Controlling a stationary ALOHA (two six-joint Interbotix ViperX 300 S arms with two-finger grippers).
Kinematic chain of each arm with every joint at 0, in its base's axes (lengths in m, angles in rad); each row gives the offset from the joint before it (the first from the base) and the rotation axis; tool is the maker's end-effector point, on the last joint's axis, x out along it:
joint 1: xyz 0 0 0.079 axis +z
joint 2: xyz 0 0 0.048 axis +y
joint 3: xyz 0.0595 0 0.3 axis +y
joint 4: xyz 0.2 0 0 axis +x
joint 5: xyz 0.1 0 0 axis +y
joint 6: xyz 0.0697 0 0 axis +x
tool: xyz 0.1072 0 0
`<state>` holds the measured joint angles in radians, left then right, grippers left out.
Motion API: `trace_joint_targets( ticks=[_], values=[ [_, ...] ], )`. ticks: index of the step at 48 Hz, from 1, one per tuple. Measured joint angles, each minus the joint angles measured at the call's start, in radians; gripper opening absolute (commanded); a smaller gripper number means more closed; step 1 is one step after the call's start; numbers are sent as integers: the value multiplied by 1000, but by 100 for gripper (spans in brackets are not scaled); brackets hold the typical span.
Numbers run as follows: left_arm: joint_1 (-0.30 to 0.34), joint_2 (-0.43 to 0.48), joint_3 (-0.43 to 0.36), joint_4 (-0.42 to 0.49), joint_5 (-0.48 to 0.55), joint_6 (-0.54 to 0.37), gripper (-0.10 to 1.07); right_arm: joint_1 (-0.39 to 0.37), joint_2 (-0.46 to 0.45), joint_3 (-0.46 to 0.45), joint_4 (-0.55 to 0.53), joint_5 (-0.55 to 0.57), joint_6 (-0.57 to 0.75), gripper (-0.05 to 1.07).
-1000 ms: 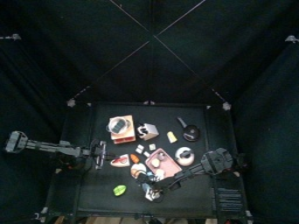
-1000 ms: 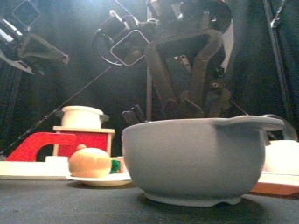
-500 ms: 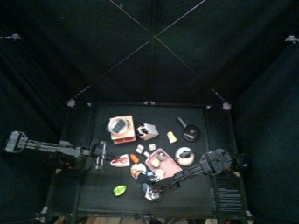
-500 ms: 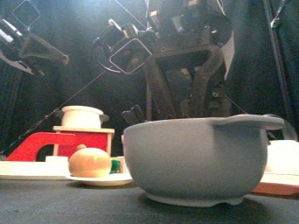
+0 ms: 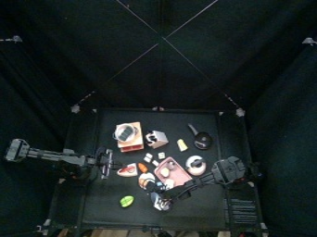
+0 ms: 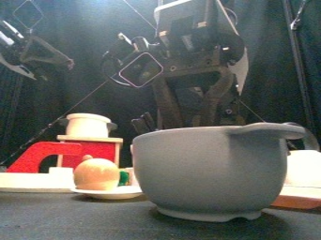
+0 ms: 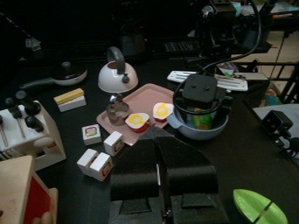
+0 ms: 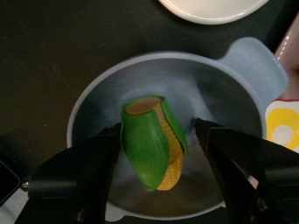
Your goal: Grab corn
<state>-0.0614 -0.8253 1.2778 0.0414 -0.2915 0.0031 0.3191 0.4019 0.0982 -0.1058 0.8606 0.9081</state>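
The corn (image 8: 155, 154), a yellow cob in a green husk, lies inside a grey-blue bowl (image 8: 98, 98). My right gripper (image 8: 158, 133) hangs over the bowl, jaws open, one on each side of the corn with a gap to it. In the front view the bowl (image 6: 213, 173) stands near and hides the corn; the right gripper (image 6: 201, 112) dips behind its rim. In the top view the bowl (image 5: 156, 184) is at the table's front middle. My left gripper (image 7: 163, 171) is shut and empty, held up above the table's left (image 5: 110, 168).
A pink tray (image 7: 145, 98) with small foods and a white kettle (image 7: 114, 73) stand beyond the bowl. Small boxes (image 7: 96, 157) and a green piece (image 7: 260, 206) lie near the left gripper. A round pale food on a plate (image 6: 97, 174) and a red block (image 6: 51, 155) stand left of the bowl.
The right gripper has sunk a little lower over the bowl. The left arm has not moved.
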Motion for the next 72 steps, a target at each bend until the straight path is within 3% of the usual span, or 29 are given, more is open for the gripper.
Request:
trace_joint_targets(
  ticks=[7,25,42,57,72],
  values=[
    [0,0,0,0,0,0,-2,-3,0,0,0,-2,0,94],
    [0,0,2,0,0,0,-2,-5,0,6,0,-3,-2,75],
    [0,0,2,0,-2,0,-2,-5,-49,5,-14,15,-2,74],
    [-5,0,0,0,-12,0,-2,-3,-109,5,-115,15,3,74],
    [-8,0,0,-5,-29,-5,-2,-2,-112,11,-169,15,5,74]
  ],
)
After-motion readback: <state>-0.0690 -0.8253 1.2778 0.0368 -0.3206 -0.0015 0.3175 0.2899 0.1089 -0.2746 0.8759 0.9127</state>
